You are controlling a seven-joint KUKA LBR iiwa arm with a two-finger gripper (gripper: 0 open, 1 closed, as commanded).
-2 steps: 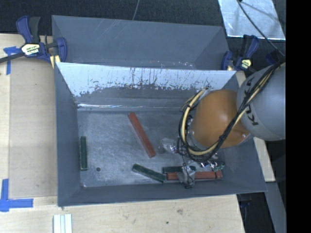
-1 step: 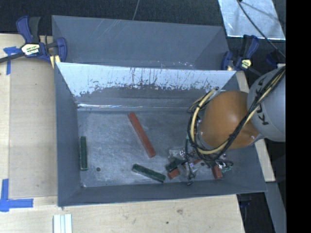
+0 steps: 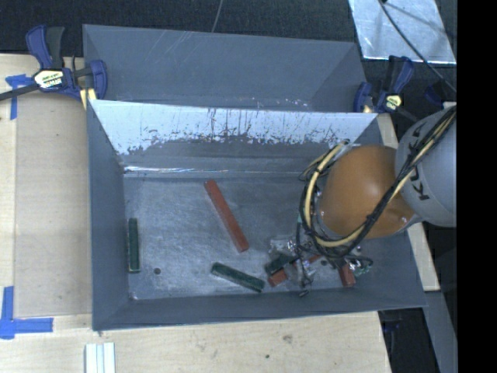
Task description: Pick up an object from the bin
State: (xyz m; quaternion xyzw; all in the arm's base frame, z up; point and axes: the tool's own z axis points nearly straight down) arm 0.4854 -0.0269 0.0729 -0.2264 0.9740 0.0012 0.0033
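Robot gripper (image 3: 301, 269) low in the front right corner of a grey bin (image 3: 233, 142).
Nearest the front lies a dark green bar (image 3: 237, 278); just right of it, a small reddish block (image 3: 276, 277) sits at the gripper, and it cannot be told whether the gripper is open or closed. Farther back, a red-brown stick (image 3: 227, 216) lies slanted.
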